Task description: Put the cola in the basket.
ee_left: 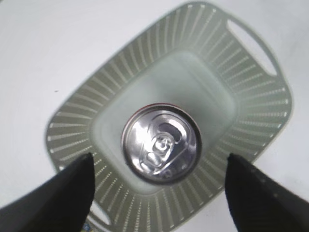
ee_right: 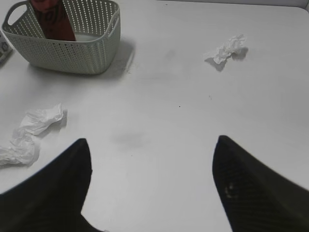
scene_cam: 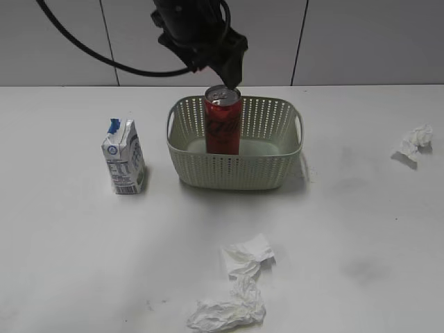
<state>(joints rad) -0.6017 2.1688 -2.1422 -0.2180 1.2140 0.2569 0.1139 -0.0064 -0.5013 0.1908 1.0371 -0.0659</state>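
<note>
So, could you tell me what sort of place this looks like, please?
Most likely a robot lab or test bench rather than a home: a plain white table against bare grey wall panels, holding only staged props such as the basket, the cola, a milk carton and crumpled tissues.
</note>
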